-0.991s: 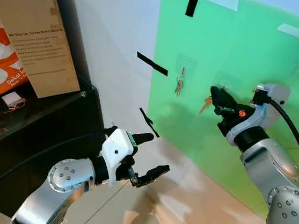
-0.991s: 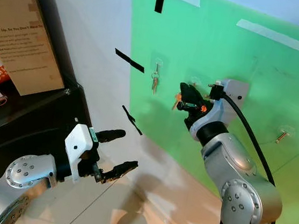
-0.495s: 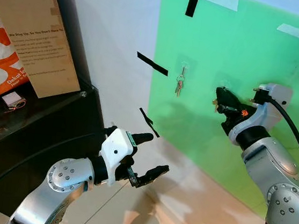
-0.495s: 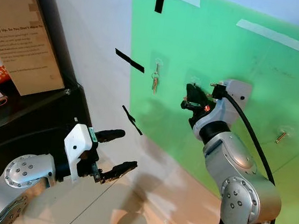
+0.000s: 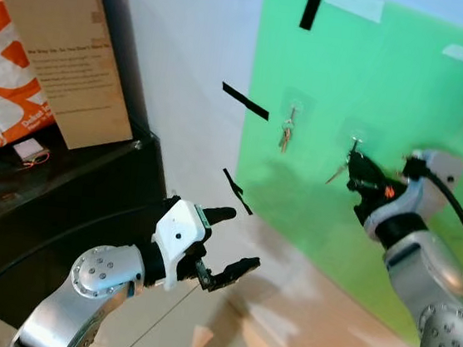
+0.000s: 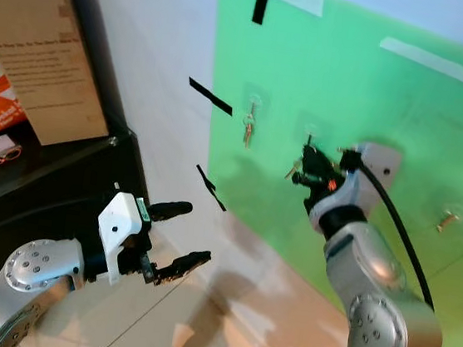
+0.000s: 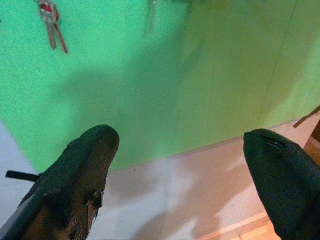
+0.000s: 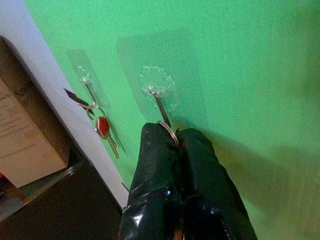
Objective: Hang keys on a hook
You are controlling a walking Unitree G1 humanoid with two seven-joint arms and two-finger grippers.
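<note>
Right pincer point(image 8: 176, 142) pinching thin metal key ring point(image 8: 168, 131) at clear hook point(image 8: 159, 102).

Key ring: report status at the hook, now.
Right gripper shut on key ring, ring at the clear hook on the green wall. Left gripper open, idle, low. Neighbouring hook already holds keys. Nothing in the way.

the green wall panel point(image 5: 374, 98) carries clear stick-on hooks. one hook point(image 8: 159, 102) holds a key ring point(image 8: 168, 132); the next hook point(image 8: 86, 85) holds keys point(image 8: 105, 131). the black shelf point(image 5: 53, 195) bears a cardboard box point(image 5: 69, 54) and an orange bag point(image 5: 11, 86).
</note>
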